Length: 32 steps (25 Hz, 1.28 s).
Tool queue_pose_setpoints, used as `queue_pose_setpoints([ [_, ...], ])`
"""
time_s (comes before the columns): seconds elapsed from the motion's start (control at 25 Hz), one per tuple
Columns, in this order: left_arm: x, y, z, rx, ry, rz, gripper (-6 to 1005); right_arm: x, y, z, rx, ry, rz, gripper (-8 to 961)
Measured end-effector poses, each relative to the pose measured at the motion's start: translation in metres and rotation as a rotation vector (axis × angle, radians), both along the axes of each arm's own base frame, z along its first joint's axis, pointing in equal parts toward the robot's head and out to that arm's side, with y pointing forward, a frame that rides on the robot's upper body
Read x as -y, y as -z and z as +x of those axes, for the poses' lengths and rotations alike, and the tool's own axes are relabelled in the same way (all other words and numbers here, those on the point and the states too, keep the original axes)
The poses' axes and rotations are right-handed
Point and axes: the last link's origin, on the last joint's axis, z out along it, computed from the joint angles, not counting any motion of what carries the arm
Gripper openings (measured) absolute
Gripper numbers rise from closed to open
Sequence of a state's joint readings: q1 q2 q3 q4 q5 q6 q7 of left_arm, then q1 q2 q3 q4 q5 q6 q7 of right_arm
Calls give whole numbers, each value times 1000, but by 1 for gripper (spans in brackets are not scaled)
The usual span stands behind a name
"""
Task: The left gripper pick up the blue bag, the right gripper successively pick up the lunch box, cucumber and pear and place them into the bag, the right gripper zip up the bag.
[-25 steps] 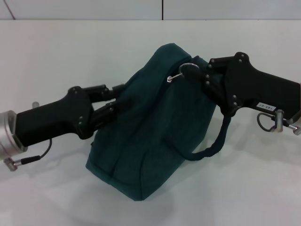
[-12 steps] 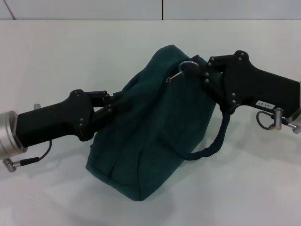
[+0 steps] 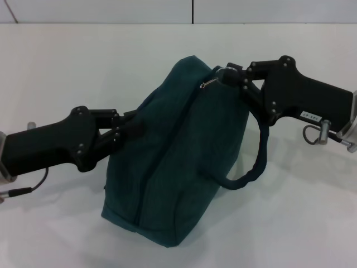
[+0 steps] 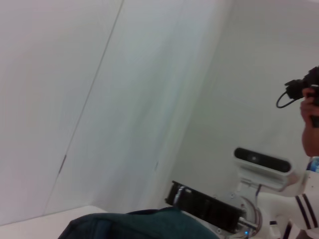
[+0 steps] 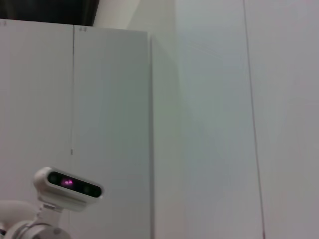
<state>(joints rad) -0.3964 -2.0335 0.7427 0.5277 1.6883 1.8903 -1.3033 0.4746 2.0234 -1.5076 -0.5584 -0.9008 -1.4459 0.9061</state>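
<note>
The blue bag (image 3: 178, 151): I brace it with the left gripper (image 3: 129, 127) clamped on its fabric while the right gripper (image 3: 231, 75), pinched on the zipper pull (image 3: 209, 82), draws steadily along the seam.

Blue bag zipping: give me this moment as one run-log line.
stage: zipping | blue bag: on table, tilted | left tool: holds bag's left side | right tool: at zipper pull, top

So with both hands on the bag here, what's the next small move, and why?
Probably the right hand should pull the zipper pull a little further along the seam. It sits at the top far end of the blue bag, the metal pull sticks out beside its fingertips, and the left hand braces the bag's side. How much zip remains open can't be seen.
</note>
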Motion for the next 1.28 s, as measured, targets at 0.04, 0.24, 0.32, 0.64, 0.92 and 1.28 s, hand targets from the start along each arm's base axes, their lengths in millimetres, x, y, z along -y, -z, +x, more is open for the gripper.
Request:
queue_pose_setpoints([
  [0.04, 0, -2, 0, 1, 5, -1, 132, -1, -1, 0, 0, 4, 5, 18],
  [0.24, -1, -7, 0, -4, 19, -7, 131, -4, -7, 3, -17, 25, 41, 18],
  [0.32, -2, -8, 0, -8, 22, -7, 130, -6, -9, 5, -21, 34, 51, 18],
  [0.64, -4, -13, -1, -24, 30, -8, 128, -15, -8, 16, 19, 102, 90, 18],
  [0.92, -8, -21, -3, -31, 22, -4, 109, -11, -7, 26, 45, 116, 122, 18],
  [1.28, -18, -34, -1, -47, 38, 12, 84, 6, -11, 42, 19, 132, 136, 17],
])
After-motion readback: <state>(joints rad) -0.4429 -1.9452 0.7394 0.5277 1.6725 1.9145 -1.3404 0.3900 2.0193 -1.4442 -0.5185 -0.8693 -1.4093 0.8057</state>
